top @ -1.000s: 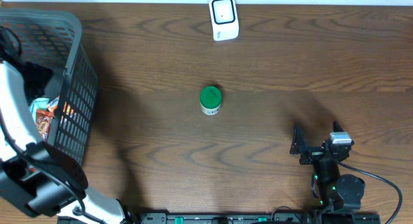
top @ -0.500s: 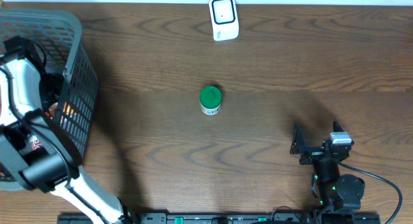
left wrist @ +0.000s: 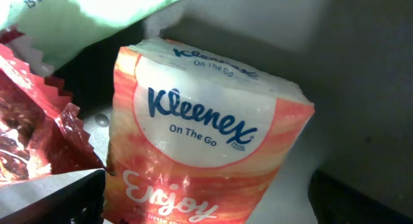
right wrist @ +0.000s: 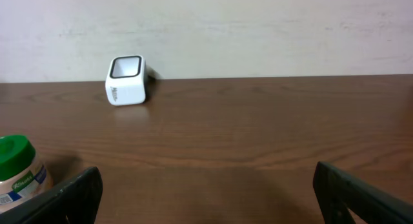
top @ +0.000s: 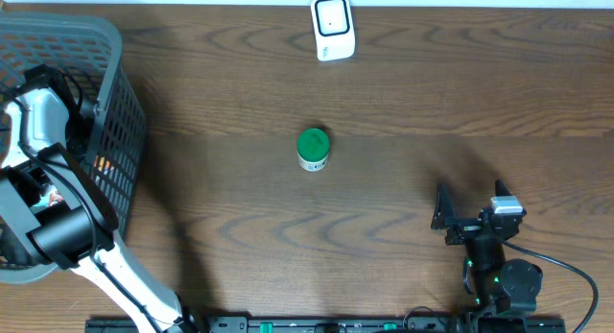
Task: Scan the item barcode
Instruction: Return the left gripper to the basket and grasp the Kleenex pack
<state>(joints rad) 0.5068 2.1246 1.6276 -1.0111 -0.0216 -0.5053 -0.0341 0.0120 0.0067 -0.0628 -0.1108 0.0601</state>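
Tissues [left wrist: 206, 140] in an orange wrapper are seen inside the basket [top: 115, 131], beside a red snack bag [left wrist: 32, 133]. The left hand [left wrist: 206, 201] is held close over them, spread wide, nothing pinched. The right hand [right wrist: 210, 198] is spread too, well above the bench [top: 240, 208]. A green-lidded jar [top: 313, 148] is stood mid-bench, well apart from the white scanner [top: 333, 27].

Tabletop [top: 403, 103] open btw jar [top: 313, 148] & scanner [top: 333, 28]; basket [top: 120, 112] walls hem L arm [top: 36, 122]; tissue pack [left wrist: 206, 133] close ahead.
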